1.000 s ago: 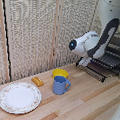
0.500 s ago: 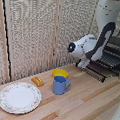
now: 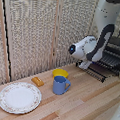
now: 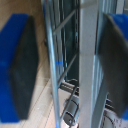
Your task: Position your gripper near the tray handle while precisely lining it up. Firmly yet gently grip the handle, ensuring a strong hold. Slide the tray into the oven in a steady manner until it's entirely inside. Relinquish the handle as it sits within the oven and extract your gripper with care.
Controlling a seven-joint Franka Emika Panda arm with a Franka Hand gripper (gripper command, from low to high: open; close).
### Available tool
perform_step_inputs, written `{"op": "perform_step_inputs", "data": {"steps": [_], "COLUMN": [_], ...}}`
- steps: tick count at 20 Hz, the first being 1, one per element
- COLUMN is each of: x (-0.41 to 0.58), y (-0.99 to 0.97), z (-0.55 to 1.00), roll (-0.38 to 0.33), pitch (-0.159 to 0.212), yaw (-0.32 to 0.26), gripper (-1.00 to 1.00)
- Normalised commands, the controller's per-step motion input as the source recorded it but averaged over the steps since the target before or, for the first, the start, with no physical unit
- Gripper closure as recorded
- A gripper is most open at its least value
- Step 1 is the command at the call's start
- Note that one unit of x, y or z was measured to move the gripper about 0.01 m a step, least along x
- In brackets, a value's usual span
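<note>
The oven (image 3: 114, 53) stands at the exterior view's right, with the dark wire tray (image 3: 101, 69) sticking out of its front. My gripper (image 3: 88, 64) is at the tray's front edge. In the wrist view the gripper (image 4: 67, 62) is open, and its blue fingers (image 4: 17, 67) stand wide apart on either side of the tray handle (image 4: 88, 55), a grey bar running between them. A thinner rack wire (image 4: 50, 70) also lies between the pads. The pads are not closed on the bar. The tray wires (image 4: 70, 30) show beyond it.
A blue mug (image 3: 60, 85) stands on the wooden table (image 3: 89, 105) with a yellow bowl (image 3: 59, 73) behind it. A small yellow block (image 3: 38, 81) and a round patterned plate (image 3: 19, 97) lie toward the exterior view's left. A slatted screen (image 3: 37, 35) forms the backdrop.
</note>
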Motion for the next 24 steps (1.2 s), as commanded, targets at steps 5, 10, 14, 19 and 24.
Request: {"op": "perform_step_inputs", "data": {"steps": [5, 10, 14, 19, 24], "x": [0.000, 0.028, 0.045, 0.072, 0.114], "y": [0.12, -0.05, -0.66, -0.85, -0.87], "z": [-0.02, 0.04, 0.46, 0.69, 0.87], "roll": [-0.254, -0.149, 0.153, 0.144, 0.105], "pitch": [0.009, 0.019, 0.010, 0.008, 0.000], "yaw": [0.000, 0.000, 0.000, -0.002, -0.004], "gripper": [1.00, 1.00, 1.00, 1.00, 1.00]}}
